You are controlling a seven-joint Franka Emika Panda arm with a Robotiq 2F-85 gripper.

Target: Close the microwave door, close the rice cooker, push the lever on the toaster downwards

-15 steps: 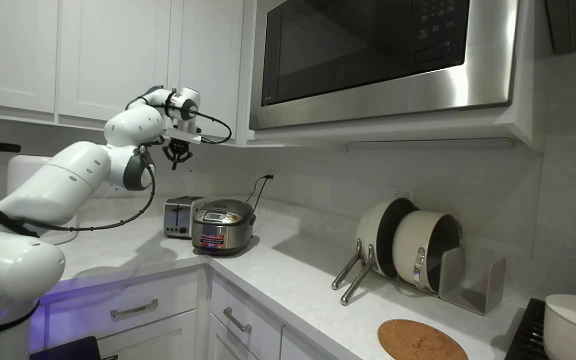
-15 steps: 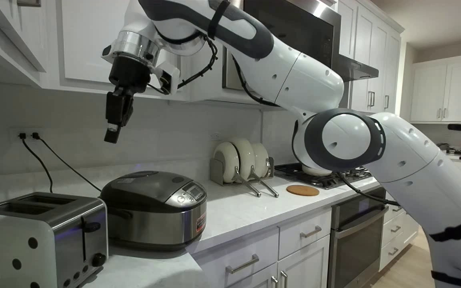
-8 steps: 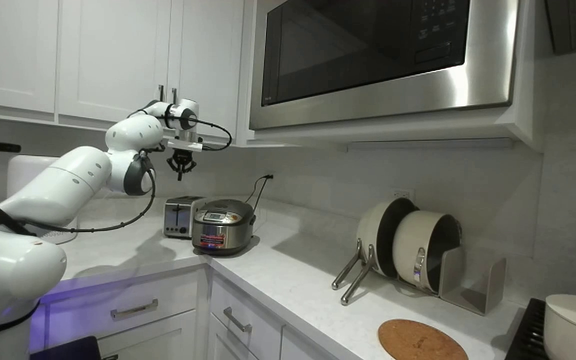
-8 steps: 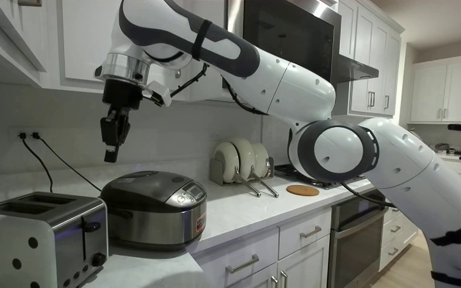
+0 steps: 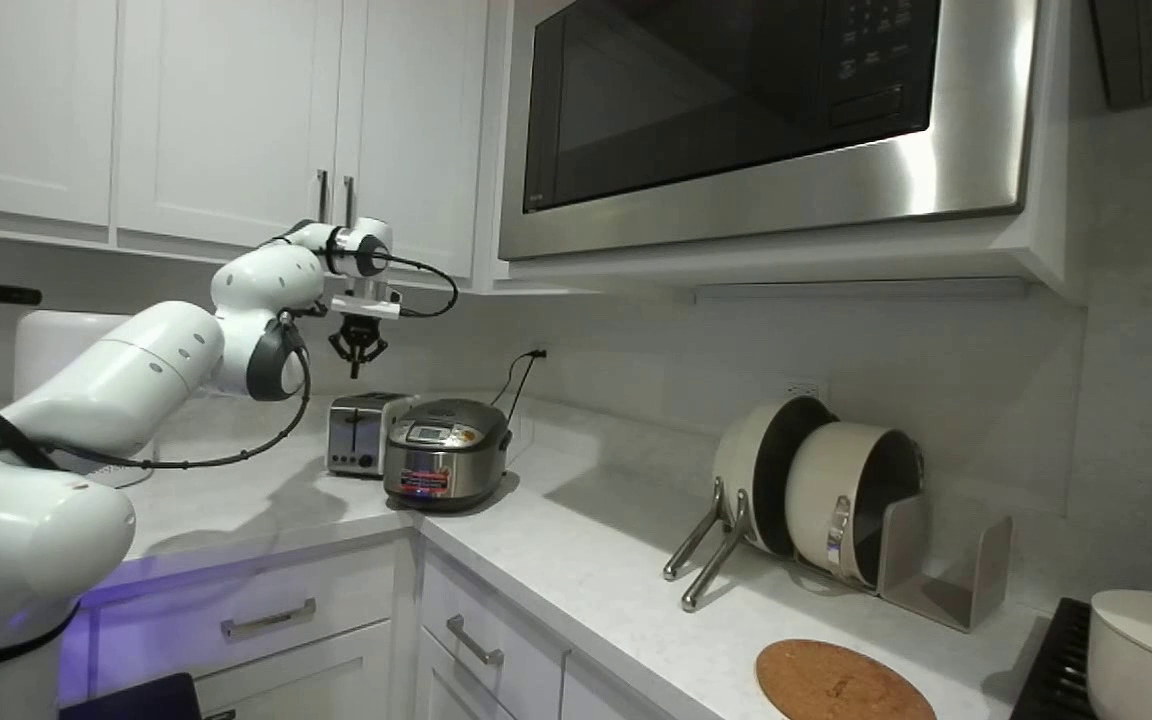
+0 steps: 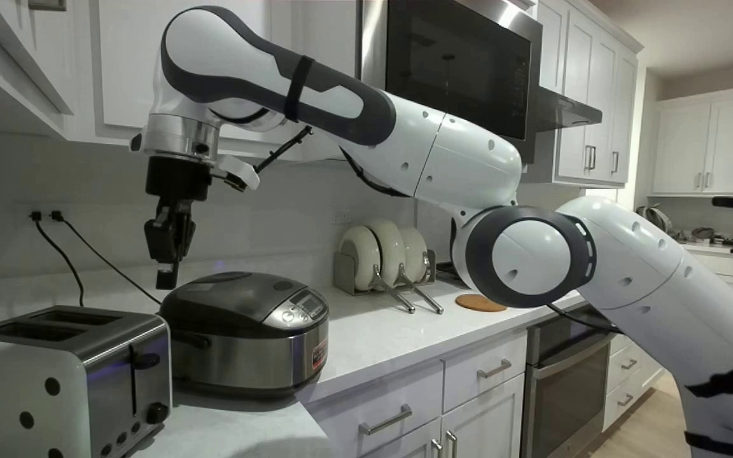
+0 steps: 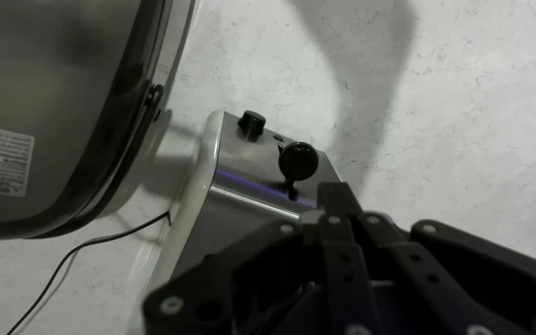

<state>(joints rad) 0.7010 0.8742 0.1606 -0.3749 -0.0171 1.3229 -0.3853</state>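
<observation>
The microwave door (image 5: 681, 110) is closed in both exterior views. Below it in the counter corner stands the rice cooker (image 6: 239, 362), its dark lid (image 6: 226, 292) down. Beside the cooker is the toaster (image 6: 29, 381), silver in front with white dotted sides. Its black lever (image 6: 146, 361) sits near the top of the slot; in the wrist view the round lever knob (image 7: 298, 161) lies just ahead and left of my fingertips. My gripper (image 7: 340, 197) is shut with nothing between its fingers. It points down in the air above the toaster's level, touching nothing in an exterior view (image 6: 167, 280).
Two power cords (image 6: 102, 257) run from the wall outlet behind the appliances. Upper cabinets (image 5: 236, 120) hang close over the arm. Farther along the counter are a rack of pans (image 5: 836, 490), a round cork mat (image 5: 841, 680) and a cooktop with a pot (image 5: 1151, 640).
My gripper has come down steadily and turned more upright; in an exterior view it has also shifted slightly left, toward the toaster. It stayed shut. The appliances have not moved.
</observation>
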